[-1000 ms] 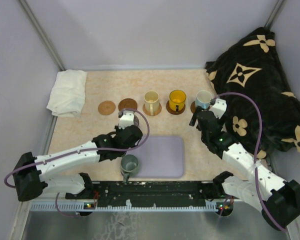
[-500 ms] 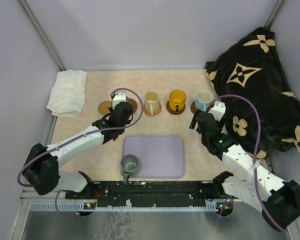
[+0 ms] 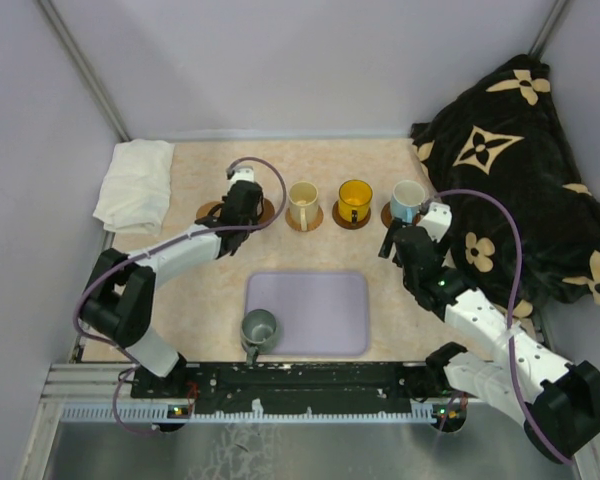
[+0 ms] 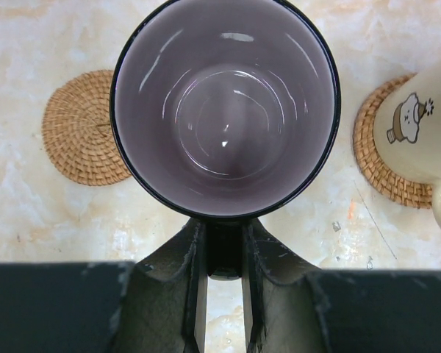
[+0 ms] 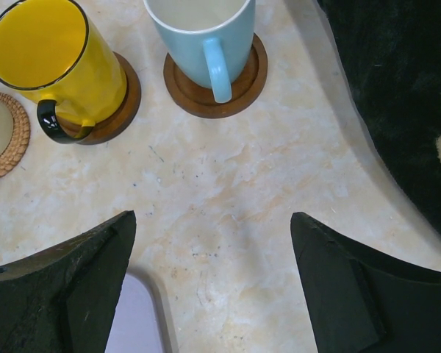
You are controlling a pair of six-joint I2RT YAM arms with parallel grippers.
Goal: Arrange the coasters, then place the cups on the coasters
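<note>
My left gripper (image 3: 244, 200) is shut on the handle of the purple-grey cup (image 4: 224, 110), which is over the dark brown coaster (image 3: 269, 210) in the back row. That coaster is hidden in the left wrist view. A bare tan coaster (image 4: 81, 129) lies just left of it. To the right, the cream cup (image 3: 302, 203), the yellow cup (image 5: 48, 62) and the light blue cup with a blue handle (image 5: 206, 37) each stand on a coaster. The grey-green cup (image 3: 259, 328) stands at the tray's near left corner. My right gripper (image 5: 213, 272) is open over bare table, nearer than the blue-handled cup.
A lavender tray (image 3: 325, 310) lies in the middle near the arm bases. At the far left is a folded white cloth (image 3: 137, 185). A black patterned blanket (image 3: 510, 160) covers the right side, close to my right arm.
My left arm has carried the purple-grey cup from beside the tray out to the back row, over the dark brown coaster. My right gripper has barely moved.
</note>
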